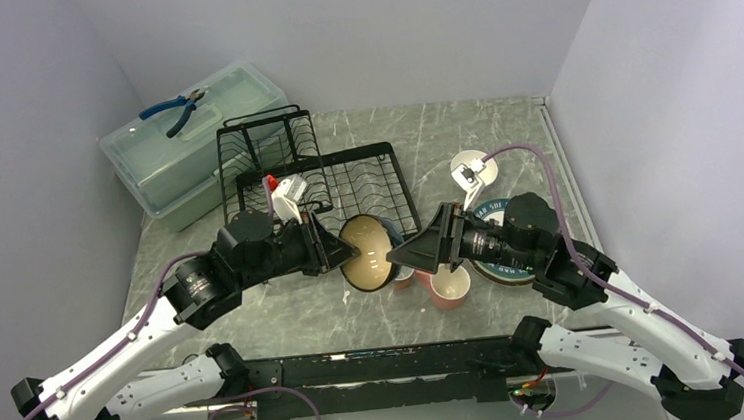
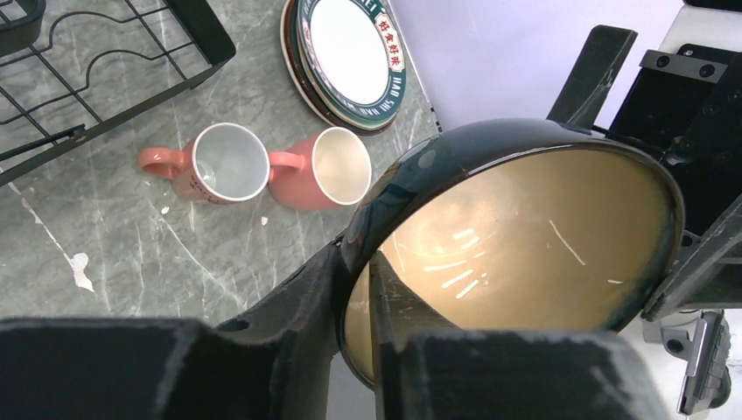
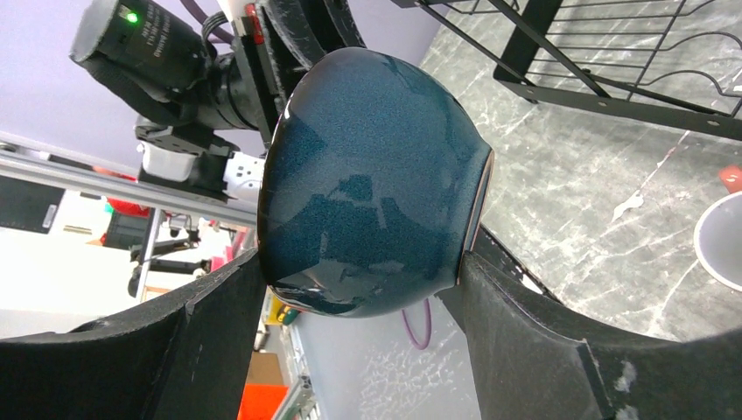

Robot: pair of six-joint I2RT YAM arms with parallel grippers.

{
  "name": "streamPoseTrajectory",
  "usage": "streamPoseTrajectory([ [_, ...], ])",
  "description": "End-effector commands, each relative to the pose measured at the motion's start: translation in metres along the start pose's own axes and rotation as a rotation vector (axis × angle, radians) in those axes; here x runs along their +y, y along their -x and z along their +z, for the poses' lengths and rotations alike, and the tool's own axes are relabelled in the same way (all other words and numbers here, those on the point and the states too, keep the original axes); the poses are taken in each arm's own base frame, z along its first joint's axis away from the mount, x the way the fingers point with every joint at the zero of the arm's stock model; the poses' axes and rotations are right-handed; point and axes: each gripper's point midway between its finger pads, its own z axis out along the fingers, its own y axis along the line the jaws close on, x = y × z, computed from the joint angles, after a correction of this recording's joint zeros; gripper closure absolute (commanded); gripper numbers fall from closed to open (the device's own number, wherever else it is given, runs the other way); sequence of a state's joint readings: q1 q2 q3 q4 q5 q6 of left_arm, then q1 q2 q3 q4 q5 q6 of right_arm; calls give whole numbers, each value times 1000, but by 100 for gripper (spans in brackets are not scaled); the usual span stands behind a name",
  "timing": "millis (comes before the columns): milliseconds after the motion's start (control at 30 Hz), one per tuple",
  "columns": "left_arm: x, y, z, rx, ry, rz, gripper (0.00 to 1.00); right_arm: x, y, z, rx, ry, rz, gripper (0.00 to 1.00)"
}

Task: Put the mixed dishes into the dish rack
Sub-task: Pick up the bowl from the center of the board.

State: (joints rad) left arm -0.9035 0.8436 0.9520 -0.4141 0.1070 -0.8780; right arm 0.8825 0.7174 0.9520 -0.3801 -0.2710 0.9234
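Note:
A small bowl (image 1: 366, 254), dark teal outside and cream inside, hangs tipped on its side between my two grippers, above the table in front of the dish rack (image 1: 345, 177). My left gripper (image 2: 359, 254) pinches its rim (image 2: 385, 188), one finger outside and one inside. My right gripper (image 3: 360, 262) spans the bowl (image 3: 367, 192) from rim to foot, both fingers against it. Two pink mugs (image 2: 223, 164) (image 2: 331, 166) stand upright on the table below. A stack of plates (image 2: 350, 52), the top one white with a teal lettered rim, sits to the right.
The black wire rack (image 2: 105, 70) holds no dishes that I can see. A pale green lidded box (image 1: 183, 155) with blue pliers (image 1: 175, 110) on it stands at the back left. A small white dish (image 1: 473, 169) sits behind the plates. Walls close in left and right.

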Motion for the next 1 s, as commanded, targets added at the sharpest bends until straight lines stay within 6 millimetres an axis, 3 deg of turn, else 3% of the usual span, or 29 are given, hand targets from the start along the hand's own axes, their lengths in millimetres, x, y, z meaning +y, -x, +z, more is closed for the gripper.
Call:
streamPoseTrajectory([
  [0, -25, 26, -8, -98, -72, 11, 72, 11, 15, 0, -44, 9, -45, 62],
  [200, -18, 29, -10, -104, -28, 42, 48, 7, 24, 1, -58, -48, -89, 64],
  [400, -4, 31, -18, -112, 54, 81, 37, 2, 36, 3, -71, -114, -143, 66],
  [633, 7, 44, -27, -129, 161, 161, 32, -8, 61, 9, -67, -251, -275, 66],
  [967, 5, 58, -40, -48, 284, 274, 32, -49, 101, 24, 15, -409, -436, 69],
])
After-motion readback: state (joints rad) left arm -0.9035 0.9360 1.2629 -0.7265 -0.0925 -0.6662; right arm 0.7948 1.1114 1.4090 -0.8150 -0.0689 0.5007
